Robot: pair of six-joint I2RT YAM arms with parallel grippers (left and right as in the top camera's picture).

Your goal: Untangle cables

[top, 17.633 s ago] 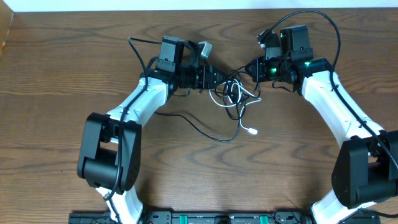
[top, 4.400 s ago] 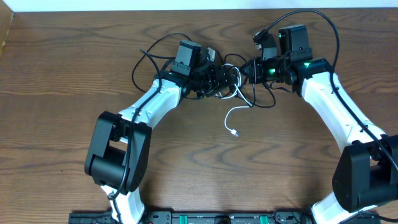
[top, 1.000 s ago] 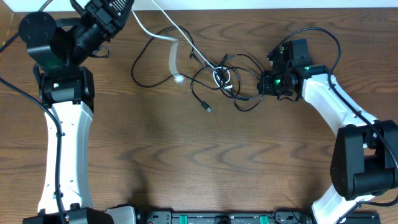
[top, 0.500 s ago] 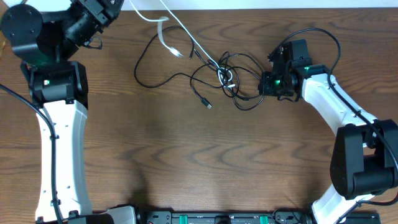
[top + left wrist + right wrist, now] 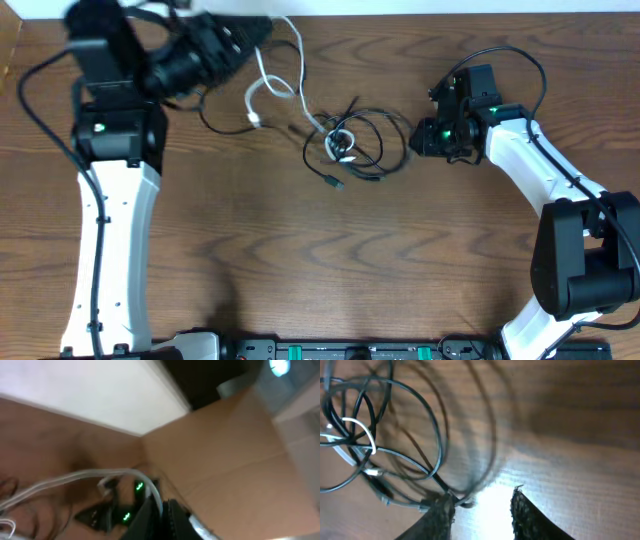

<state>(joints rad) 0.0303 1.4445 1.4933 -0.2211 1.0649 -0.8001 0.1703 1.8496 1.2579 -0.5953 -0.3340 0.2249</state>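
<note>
Knot: the white cable (image 5: 264,82) and the black cable (image 5: 436,435) cross in a small snarl (image 5: 342,147) lying on the tabletop (image 5: 330,270) between the two arms.
White cable: it climbs from the knot to the left gripper (image 5: 161,509), which is raised well above and away from the knot. A slack loop sags in its free plug end.
Left jaws: together, clamped on the white cable. The blurred wrist view shows the cord running straight into them.
Likely reason: holding one end high probably draws the white cord up and out of the black loops.
Black cable: its loops lie flat around the knot, mostly on the right arm's side. One plug end (image 5: 332,181) lies just beside the knot.
Right jaws: the right gripper (image 5: 482,496) sits low over the wood just beside the knot, jaws apart with nothing between them. One black strand touches the tip of one finger.
Likely reason: with the black cord unpinned, the knot can slide toward the pull instead of tightening.
Progress: partly done, since the two cords remain crossed at the knot.
Risk: the free black cord may drag along with the white one.
</note>
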